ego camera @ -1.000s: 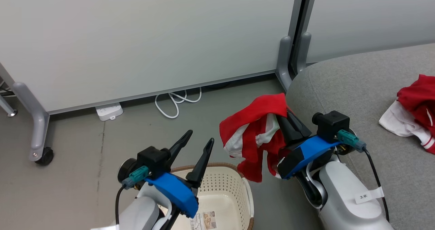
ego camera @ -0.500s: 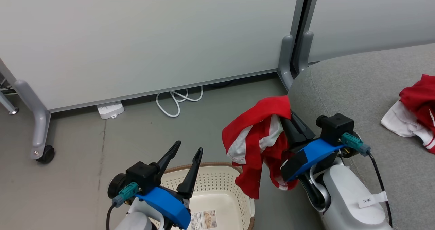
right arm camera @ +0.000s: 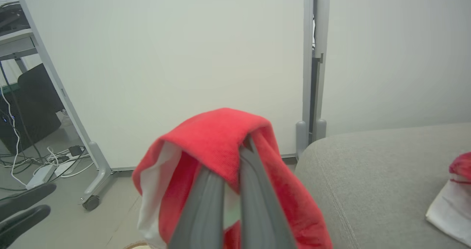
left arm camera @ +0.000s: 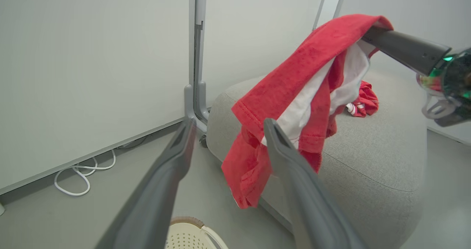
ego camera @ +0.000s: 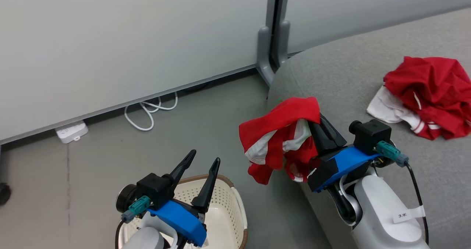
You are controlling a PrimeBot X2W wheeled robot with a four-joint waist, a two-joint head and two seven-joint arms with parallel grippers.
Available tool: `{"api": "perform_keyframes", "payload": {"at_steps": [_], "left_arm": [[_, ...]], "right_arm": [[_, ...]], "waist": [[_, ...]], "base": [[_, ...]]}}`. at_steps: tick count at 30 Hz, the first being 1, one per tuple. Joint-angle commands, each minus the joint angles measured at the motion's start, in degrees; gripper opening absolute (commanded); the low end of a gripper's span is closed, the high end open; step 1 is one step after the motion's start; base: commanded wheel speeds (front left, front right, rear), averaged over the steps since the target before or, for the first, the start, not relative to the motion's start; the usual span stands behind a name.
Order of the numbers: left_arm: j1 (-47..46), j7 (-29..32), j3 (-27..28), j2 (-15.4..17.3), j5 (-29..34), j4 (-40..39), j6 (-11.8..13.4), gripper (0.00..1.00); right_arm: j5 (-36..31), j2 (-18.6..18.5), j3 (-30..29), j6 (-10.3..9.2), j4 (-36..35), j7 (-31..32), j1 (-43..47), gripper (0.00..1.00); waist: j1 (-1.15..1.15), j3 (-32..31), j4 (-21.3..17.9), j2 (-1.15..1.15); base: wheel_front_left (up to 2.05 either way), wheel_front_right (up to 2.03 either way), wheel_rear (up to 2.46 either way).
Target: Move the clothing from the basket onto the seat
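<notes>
Right gripper (ego camera: 319, 127) clamped on red garment (ego camera: 279, 131), hanging at seat (ego camera: 331, 72) edge; left gripper (ego camera: 205, 156) wide open, empty, above basket (ego camera: 226, 201).

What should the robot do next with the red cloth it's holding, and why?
Probably swing the right hand a bit farther over the seat before letting go. The held red garment hangs at the seat's corner, partly above the floor, so dropping it here might miss. The other red garment lies well onto the cushion.

Left gripper (ego camera: 205, 156) low, jaws spread wide, right gripper (ego camera: 319, 128) raised, clamped on red garment (ego camera: 279, 131)
</notes>
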Motion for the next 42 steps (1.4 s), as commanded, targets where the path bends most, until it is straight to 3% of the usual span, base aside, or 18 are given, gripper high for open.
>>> {"api": "perform_keyframes", "payload": {"at_steps": [1, 10, 18, 33, 39, 42], "left_arm": [[-1.1, -0.3, 0.2, 0.2, 0.5, -0.2, -0.1, 1.0], [-2.2, -0.3, -0.4, 0.8, 0.6, -0.2, -0.1, 1.0], [-2.5, -0.3, -0.9, 1.1, 0.4, -0.1, -0.1, 1.0], [-3.9, -0.3, -2.4, 1.5, -0.2, 0.3, -0.1, 1.0], [-5.5, -0.3, -3.3, 2.2, 0.4, -0.1, -0.1, 1.0], [-6.9, -0.3, -4.3, 2.6, 0.7, -0.6, -0.1, 1.0]], "right_arm": [[0.0, -0.1, 0.0, 0.02, -0.4, -0.2, 0.7, 0.0], [0.2, -0.1, -1.1, 0.02, -0.7, -0.7, 1.0, 0.0], [0.0, 0.0, -2.2, 0.02, -0.9, -0.9, 1.9, 0.0], [-1.1, -0.1, -5.5, 0.02, 0.3, 0.4, -0.5, 0.0], [-5.3, -0.3, -12.4, 0.02, 0.7, 4.5, -9.1, 0.0], [-7.3, -2.2, -16.7, 0.02, 0.3, 6.9, -14.4, 0.0]], "waist": [[0.0, 1.1, -4.2, 0.0], [0.0, 2.4, -13.5, 0.0], [0.0, 3.0, -17.7, 0.0], [0.0, 4.0, -16.2, 0.0], [0.0, 6.6, -14.3, 0.0], [0.0, 8.7, -12.6, 0.0]], "base": [[0.0, 0.0, 0.0], [0.0, 0.0, 0.0], [0.0, 0.0, 0.0], [0.0, 0.0, 0.0], [0.0, 0.0, 0.0], [0.0, 0.0, 0.0]]}}
